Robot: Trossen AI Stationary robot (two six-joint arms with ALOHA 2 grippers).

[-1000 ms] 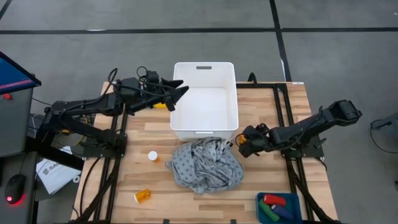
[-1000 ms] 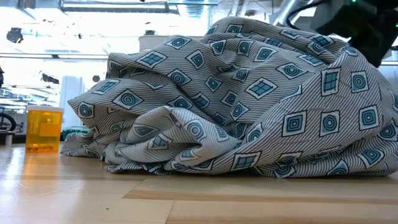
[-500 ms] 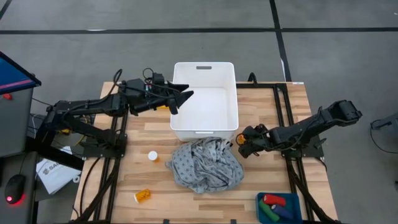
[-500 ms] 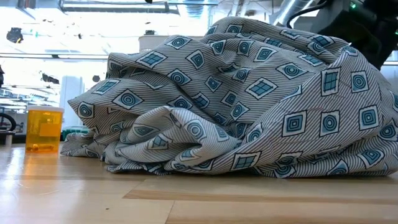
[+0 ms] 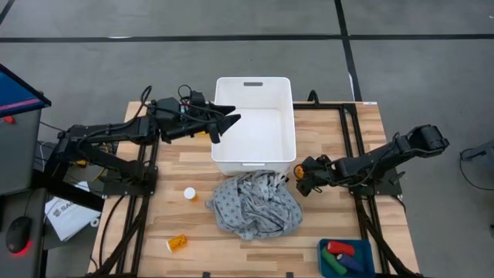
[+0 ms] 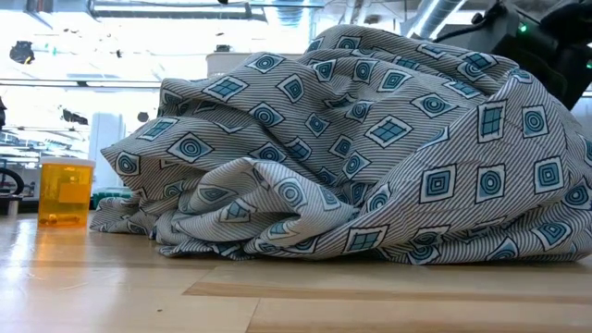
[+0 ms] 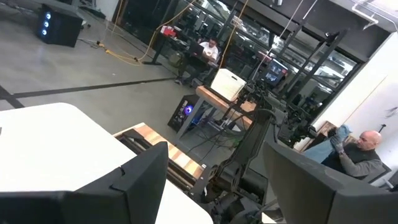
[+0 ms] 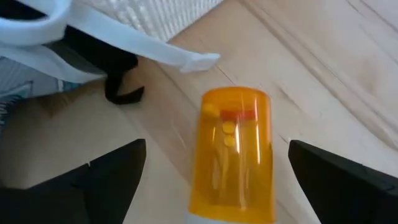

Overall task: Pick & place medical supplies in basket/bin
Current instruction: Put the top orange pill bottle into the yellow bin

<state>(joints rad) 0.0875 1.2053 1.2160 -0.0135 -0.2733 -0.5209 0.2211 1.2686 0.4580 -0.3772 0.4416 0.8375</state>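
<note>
Translucent orange pill bottle (image 8: 235, 155) on pale wood grain between the right claw's (image 8: 217, 180) wide-spread dark fingers.

In the low view the crumpled grey patterned cloth (image 6: 361, 148) hides the white plastic bin and most of the table behind it. The lying orange pill bottle (image 8: 235, 158) is cut off by the right wrist picture's edge.

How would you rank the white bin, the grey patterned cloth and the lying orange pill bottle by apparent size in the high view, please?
1. white bin
2. grey patterned cloth, nearly as large
3. orange pill bottle, far smaller
</note>
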